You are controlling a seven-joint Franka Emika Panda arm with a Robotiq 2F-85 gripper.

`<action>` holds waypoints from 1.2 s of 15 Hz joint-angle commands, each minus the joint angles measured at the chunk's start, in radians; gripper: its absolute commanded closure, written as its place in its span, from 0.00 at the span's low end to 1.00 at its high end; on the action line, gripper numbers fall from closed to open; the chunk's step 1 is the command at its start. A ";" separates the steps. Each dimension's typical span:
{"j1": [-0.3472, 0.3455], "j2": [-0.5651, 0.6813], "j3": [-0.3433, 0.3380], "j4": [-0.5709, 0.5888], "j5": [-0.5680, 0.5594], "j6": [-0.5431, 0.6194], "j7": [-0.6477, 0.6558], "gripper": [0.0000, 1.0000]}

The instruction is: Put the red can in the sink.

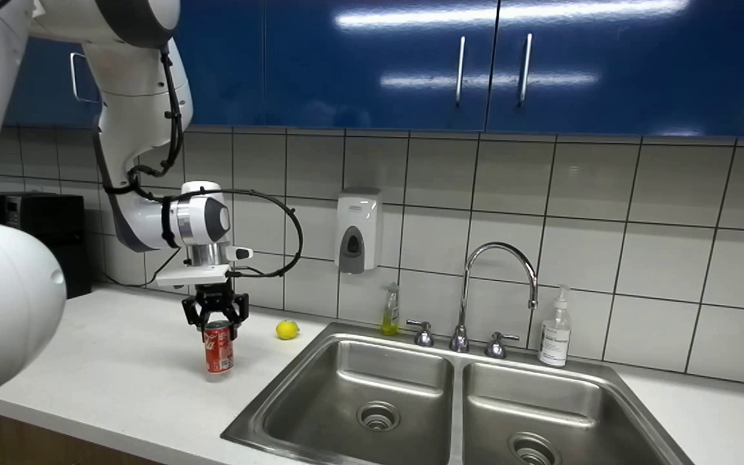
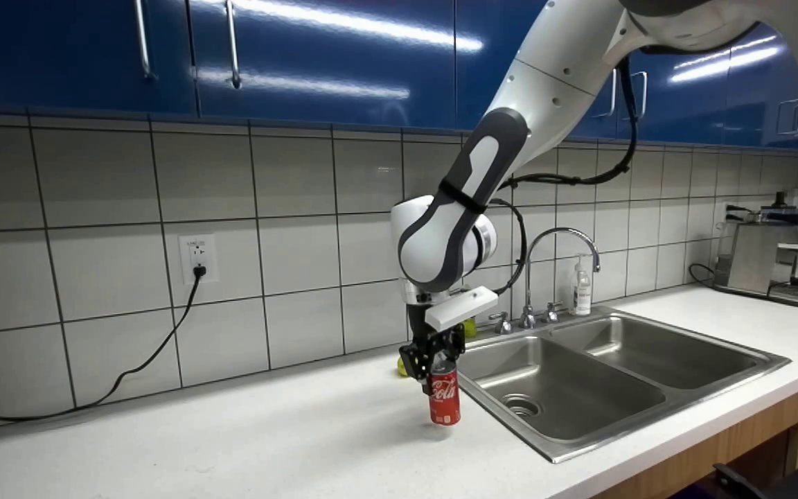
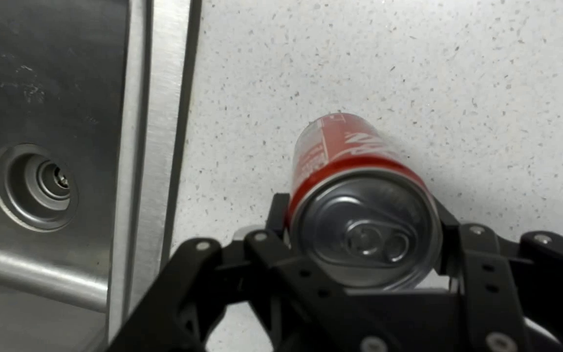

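Note:
The red can [image 1: 219, 352] is upright, with a silvery top and pale lettering. It shows in an exterior view [image 2: 445, 403] and in the wrist view [image 3: 345, 146]. My gripper [image 1: 219, 330] points down with a finger touching each side of the can near its top; it also shows in an exterior view [image 2: 442, 371] and in the wrist view [image 3: 362, 217]. The can's bottom is at or just above the counter; I cannot tell which. The steel double-basin sink [image 1: 281, 387] lies beside the can. Its near rim [image 3: 159, 122] and a basin drain show in the wrist view.
A small yellow round object [image 1: 287, 330] lies on the counter behind the can. The curved faucet [image 1: 464, 290], a yellow-green bottle [image 1: 391, 313] and a pump bottle [image 1: 555, 336] stand at the sink's back. A soap dispenser [image 1: 358, 226] hangs on the wall.

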 commanded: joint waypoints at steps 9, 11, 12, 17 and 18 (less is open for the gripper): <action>-0.036 -0.104 -0.054 -0.010 -0.034 -0.093 0.127 0.61; -0.047 -0.113 -0.074 -0.017 -0.038 -0.092 0.146 0.61; -0.055 -0.120 -0.085 -0.023 -0.042 -0.090 0.156 0.61; -0.100 -0.167 -0.141 -0.062 -0.078 -0.087 0.201 0.61; -0.112 -0.178 -0.152 -0.074 -0.087 -0.084 0.211 0.61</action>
